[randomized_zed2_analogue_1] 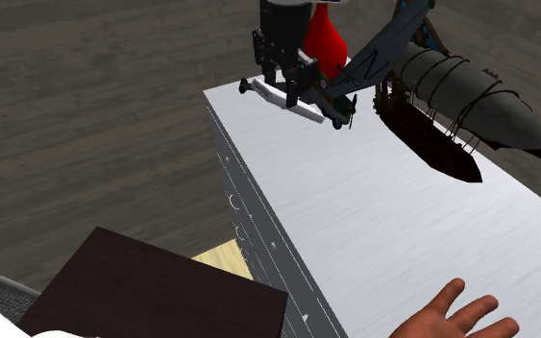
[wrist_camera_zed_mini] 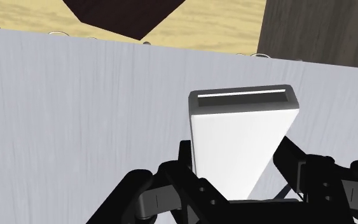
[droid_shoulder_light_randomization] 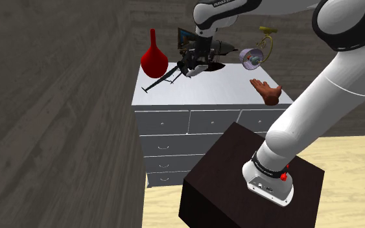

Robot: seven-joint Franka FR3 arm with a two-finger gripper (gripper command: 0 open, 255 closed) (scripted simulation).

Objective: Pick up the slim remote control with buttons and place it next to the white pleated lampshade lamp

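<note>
Shoulder view: the pincer (droid_shoulder_light_randomization: 194, 63) was clenched on the slim white remote (droid_shoulder_light_randomization: 199, 68) over the back of the worktop (droid_shoulder_light_randomization: 200, 91), near the red vase (droid_shoulder_light_randomization: 153, 59). The lamp (droid_shoulder_light_randomization: 251, 57), its pale shade tipped on a brass stem, stood toward that view's right. A hand figure (droid_shoulder_light_randomization: 266, 91) lay nearer the front edge. The carry, as I judged it, ran toward that lamp and needed enough height to pass the models.

Second exterior view: the remote (randomized_zed2_analogue_1: 302, 108) hung crosswise in the pincer (randomized_zed2_analogue_1: 285, 84) near the worktop's far corner. The biplane (randomized_zed2_analogue_1: 374, 58) was just behind it; whether they touched, I could not tell. The airship (randomized_zed2_analogue_1: 470, 101) lay along the back. Bare worktop (randomized_zed2_analogue_1: 383, 211) stretched in front of it toward the hand figure (randomized_zed2_analogue_1: 455, 312), and that open middle looked the safer path.

Wrist view: the remote (wrist_camera_zed_mini: 241, 137) stood end-on, clasped by both fingers. Grey worktop (wrist_camera_zed_mini: 75, 108) lay beneath, with its edge and the dark stand (wrist_camera_zed_mini: 126, 13) beyond. A level set-down well inside the edge seemed wise.
</note>
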